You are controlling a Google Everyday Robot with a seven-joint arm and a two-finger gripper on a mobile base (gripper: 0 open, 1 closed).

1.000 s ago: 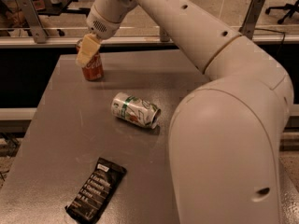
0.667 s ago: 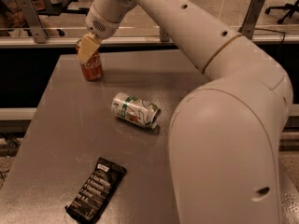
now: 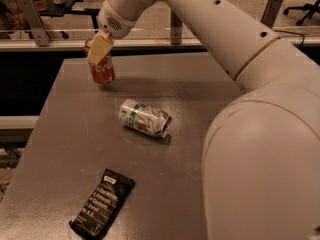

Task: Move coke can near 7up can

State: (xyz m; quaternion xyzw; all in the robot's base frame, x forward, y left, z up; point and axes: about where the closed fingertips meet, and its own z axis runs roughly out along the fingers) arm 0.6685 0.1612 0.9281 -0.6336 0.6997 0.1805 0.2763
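Note:
The red coke can (image 3: 104, 72) stands upright at the far left of the grey table (image 3: 75, 134). My gripper (image 3: 96, 48) comes down on it from above and is shut on the coke can, with one pale finger (image 3: 99, 49) across the can's upper front and the other hidden behind. The white and green 7up can (image 3: 144, 117) lies on its side near the table's middle, well in front and to the right of the coke can, with its open end pointing right.
A black snack bar wrapper (image 3: 102, 203) lies at the front left of the table. My large white arm (image 3: 260, 134) covers the right side of the view. A rail and desks run behind the table's far edge.
The gripper and the coke can have shifted slightly to the right and a little upward together. The 7up can and the wrapper have not moved.

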